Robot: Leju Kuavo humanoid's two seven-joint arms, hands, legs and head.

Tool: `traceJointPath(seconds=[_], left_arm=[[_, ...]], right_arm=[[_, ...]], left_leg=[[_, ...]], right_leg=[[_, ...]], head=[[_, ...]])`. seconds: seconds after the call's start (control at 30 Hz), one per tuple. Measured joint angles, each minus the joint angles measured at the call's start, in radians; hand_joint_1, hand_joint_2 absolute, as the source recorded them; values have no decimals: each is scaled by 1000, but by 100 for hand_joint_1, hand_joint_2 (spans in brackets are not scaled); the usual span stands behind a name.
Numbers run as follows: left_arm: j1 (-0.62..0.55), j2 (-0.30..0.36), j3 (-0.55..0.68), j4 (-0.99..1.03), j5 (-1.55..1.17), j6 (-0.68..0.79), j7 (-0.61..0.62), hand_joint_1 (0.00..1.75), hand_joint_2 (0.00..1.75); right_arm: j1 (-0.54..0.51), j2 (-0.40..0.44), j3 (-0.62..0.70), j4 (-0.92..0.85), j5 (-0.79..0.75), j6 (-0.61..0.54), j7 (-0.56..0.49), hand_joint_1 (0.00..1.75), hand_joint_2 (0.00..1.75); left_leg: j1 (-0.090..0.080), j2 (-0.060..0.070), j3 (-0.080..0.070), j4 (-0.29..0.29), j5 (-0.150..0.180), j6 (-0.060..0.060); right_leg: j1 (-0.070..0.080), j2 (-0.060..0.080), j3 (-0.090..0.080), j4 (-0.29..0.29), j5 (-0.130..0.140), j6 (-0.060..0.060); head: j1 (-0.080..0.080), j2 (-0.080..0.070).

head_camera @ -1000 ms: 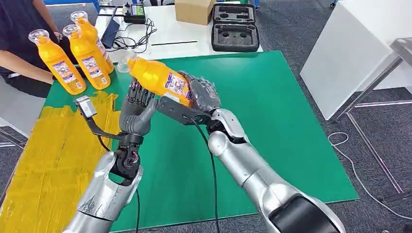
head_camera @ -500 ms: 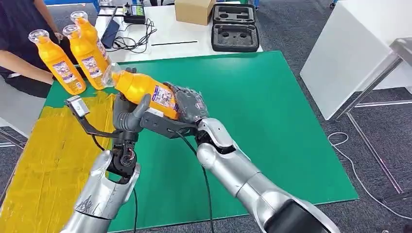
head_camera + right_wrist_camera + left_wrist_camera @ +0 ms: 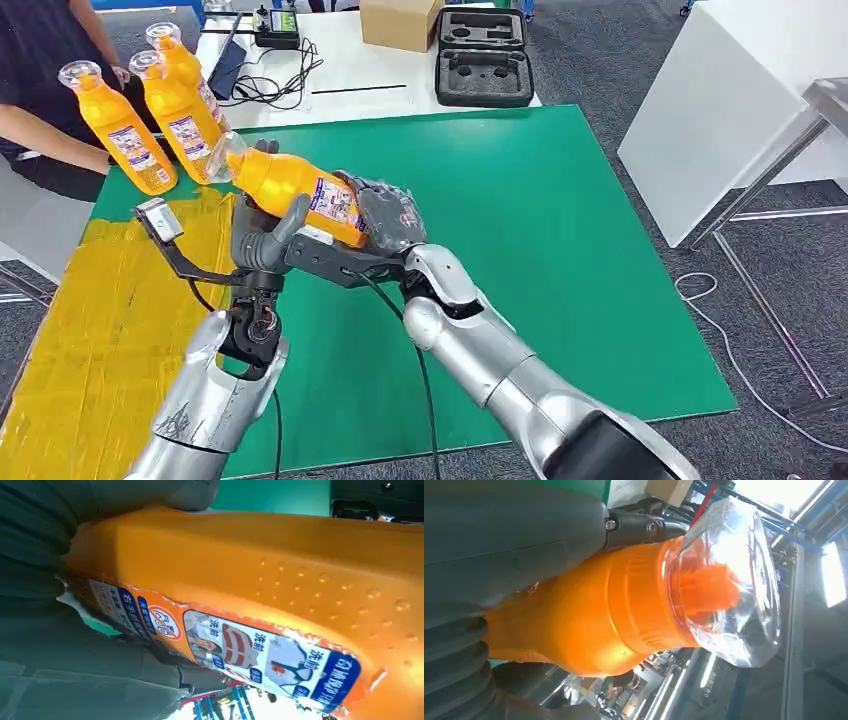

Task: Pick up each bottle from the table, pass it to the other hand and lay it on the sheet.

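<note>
Held level above the green table [image 3: 560, 200] for the handover, the orange plastic bottle [image 3: 300, 190] lay gripped by the right hand [image 3: 388, 215], with the left hand [image 3: 262, 235] open at its neck.

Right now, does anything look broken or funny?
Yes, a little. The label on the orange bottle looks torn and ragged along its edges in the right wrist view. The bottle is tipped sideways between the right robot hand and left robot hand, but that fits a handover.
</note>
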Motion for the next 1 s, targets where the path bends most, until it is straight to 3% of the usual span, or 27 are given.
traceJointPath(seconds=[0.7, 0.83, 0.87, 0.9, 1.0], left_arm=[[94, 15, 64, -80, -79, 41, -5, 0, 175], [119, 16, 69, -103, -113, 72, 11, 0, 175], [126, 16, 68, -109, -118, 75, 12, 120, 175], [134, 16, 68, -116, -120, 76, 13, 175, 175], [155, 16, 68, -130, -122, 79, 13, 175, 175]], right_arm=[[-8, 0, 138, -79, 53, 83, 93, 175, 175], [-37, 3, 203, -88, 30, 108, 166, 175, 175], [-42, 4, 227, -91, 14, 108, 183, 175, 175], [-48, 6, 249, -94, -1, 108, 196, 175, 175], [-66, 6, 297, -96, -38, 107, 211, 175, 175]], left_leg=[[0, 0, 0, 0, 0, 0], [0, 0, 0, 0, 0, 0], [0, 0, 0, 0, 0, 0], [0, 0, 0, 0, 0, 0], [0, 0, 0, 0, 0, 0]], right_leg=[[0, 0, 0, 0, 0, 0], [0, 0, 0, 0, 0, 0], [0, 0, -1, 0, 0, 0], [0, 0, -1, 0, 0, 0], [0, 0, -1, 0, 0, 0]], head=[[0, 0], [0, 0], [0, 0], [0, 0], [0, 0]])
